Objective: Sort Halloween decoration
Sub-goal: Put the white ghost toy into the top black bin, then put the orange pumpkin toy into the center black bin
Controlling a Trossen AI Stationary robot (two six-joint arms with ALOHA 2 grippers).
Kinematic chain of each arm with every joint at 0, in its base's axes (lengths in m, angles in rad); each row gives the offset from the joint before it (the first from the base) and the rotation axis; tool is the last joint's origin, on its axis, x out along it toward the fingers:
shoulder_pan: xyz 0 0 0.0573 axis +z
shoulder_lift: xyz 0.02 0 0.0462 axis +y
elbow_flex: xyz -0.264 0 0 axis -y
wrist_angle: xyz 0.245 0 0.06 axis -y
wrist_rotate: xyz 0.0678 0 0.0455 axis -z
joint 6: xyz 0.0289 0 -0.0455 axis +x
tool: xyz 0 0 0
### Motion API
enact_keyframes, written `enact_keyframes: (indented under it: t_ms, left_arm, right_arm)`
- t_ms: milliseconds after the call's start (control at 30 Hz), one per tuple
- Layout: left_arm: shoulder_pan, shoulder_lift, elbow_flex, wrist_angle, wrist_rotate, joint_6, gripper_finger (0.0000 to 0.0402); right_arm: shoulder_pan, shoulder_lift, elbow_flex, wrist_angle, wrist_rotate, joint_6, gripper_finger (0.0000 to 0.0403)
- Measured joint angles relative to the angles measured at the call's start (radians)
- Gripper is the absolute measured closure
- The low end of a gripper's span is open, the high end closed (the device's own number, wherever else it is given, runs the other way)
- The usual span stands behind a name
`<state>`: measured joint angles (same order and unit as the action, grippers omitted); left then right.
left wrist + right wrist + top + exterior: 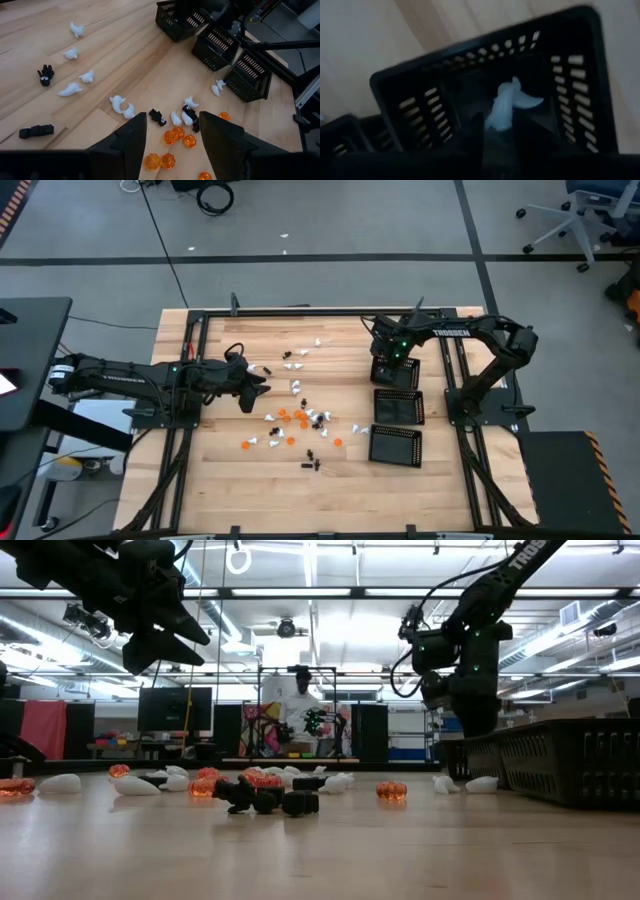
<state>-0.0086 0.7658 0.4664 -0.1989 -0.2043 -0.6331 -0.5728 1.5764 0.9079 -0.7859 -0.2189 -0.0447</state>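
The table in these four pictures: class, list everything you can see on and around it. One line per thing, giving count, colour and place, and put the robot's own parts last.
Mesh trays: three, black, in a row along the table's right side.
White trinkets: many, scattered over the table's middle; two lie beside the trays, one sits at the right gripper's fingertips over the farthest tray.
Orange trinkets: several, clustered near the middle, a few apart.
Black trinkets: several, scattered among the others.
Table: one, pale wood with a black frame.
Office chair: one, on the floor beyond the table.
Person: one, far back in the room.
Left gripper: open, over the table's left part.
Right gripper: over the farthest tray.
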Motion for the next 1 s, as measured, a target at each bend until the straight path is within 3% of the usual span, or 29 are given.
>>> enact_keyframes:
  t_ms: [333,500,667,1000]
  left_arm:
    - [0.000,0.000,0.000,0.000,0.000,0.000,0.0209]
    - [0.000,0.000,0.000,0.000,0.000,0.000,0.0209]
    - [0.000,0.000,0.000,0.000,0.000,0.000,0.0209]
    - [0.000,0.000,0.000,0.000,0.000,0.026,0.0209]
  right_arm:
    - [0.011,0.000,0.133,-0.143,-0.009,-0.010,0.0288]
    - [0.064,0.000,0.264,-0.131,0.060,0.030,0.0288]
    - [0.108,0.012,0.361,-0.096,0.037,0.064,0.0288]
    - [0.396,0.165,0.457,-0.069,-0.045,0.021,0.0265]
